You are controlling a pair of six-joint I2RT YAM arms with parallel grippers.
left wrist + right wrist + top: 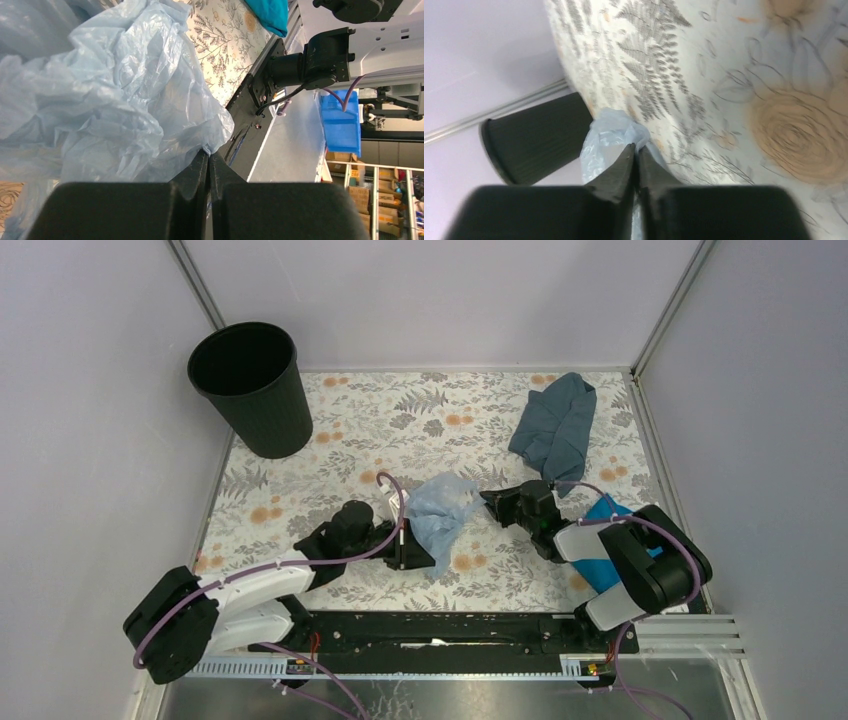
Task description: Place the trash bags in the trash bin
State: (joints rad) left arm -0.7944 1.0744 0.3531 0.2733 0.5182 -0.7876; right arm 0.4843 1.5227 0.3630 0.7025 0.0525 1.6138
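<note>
The pale light-blue translucent trash bag (442, 510) hangs crumpled between my two grippers above the middle of the flowered table. My left gripper (412, 552) is shut on the bag's lower edge; the left wrist view shows the film (115, 95) pinched at the fingertips. My right gripper (490, 500) is shut on the bag's right side; the right wrist view shows a fold of the bag (609, 140) caught between the tips. The round black ribbed trash bin (250, 388) stands upright and open at the far left corner, also seen in the right wrist view (534, 137).
A dull grey-blue cloth (556, 420) lies at the far right of the table. A bright blue cloth (604, 515) lies under my right arm near the right edge, also in the left wrist view (270, 14). Walls close in on the left, back and right.
</note>
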